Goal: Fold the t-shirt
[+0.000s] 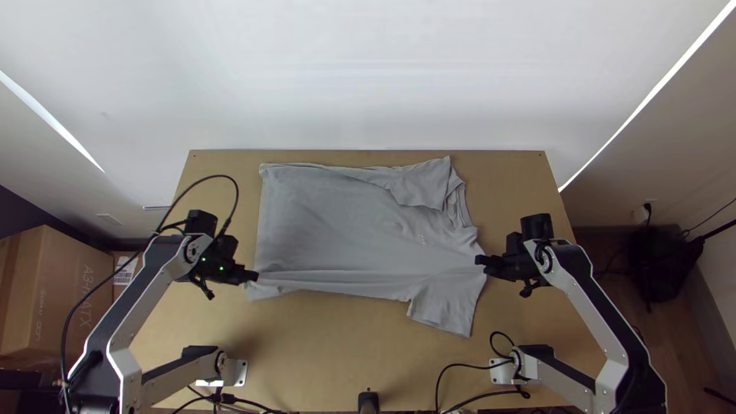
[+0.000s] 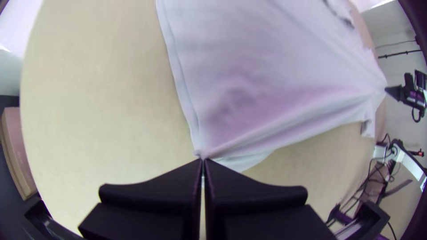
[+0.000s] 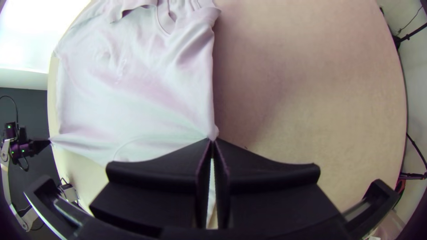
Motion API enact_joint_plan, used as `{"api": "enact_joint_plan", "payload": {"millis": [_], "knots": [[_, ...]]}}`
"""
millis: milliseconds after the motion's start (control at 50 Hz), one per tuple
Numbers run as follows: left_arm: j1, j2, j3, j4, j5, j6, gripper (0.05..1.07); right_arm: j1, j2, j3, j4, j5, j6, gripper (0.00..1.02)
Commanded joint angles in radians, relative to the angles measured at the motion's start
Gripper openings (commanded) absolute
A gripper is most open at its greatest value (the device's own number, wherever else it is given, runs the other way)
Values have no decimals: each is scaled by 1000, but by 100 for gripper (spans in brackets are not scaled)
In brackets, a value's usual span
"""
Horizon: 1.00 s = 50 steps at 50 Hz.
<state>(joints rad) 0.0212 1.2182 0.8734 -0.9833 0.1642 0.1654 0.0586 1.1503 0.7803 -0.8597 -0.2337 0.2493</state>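
Pinches the bottom edge of the gray t-shirt [image 1: 330,222] in the closed jaws of the left gripper [image 1: 251,277]. Pinches the shoulder in the closed jaws of the right gripper [image 1: 481,261]. Lies mostly spread on the desk [image 1: 330,353], with long wrinkles between both grips.

Matt cloth t-shirt [image 1: 330,222], smooth light wooden table [image 1: 330,333], shadowed box [image 1: 69,295] probably matt cardboard
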Motion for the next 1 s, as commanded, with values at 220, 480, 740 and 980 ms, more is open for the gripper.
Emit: {"api": "enact_joint_plan", "payload": {"millis": [220,480,740,980], "knots": [[-24,-171,230,259,6,-218,8,81,-38,376,-30,8,22,2],[-3,-158,391,472,-46,-288,8,60,154,783,-29,14,33,2],[6,-112,562,600,-127,-294,8,33,351,1176,-36,34,42,2],[16,-201,608,724,-147,-288,8,46,353,1390,-30,45,59,2]]}}
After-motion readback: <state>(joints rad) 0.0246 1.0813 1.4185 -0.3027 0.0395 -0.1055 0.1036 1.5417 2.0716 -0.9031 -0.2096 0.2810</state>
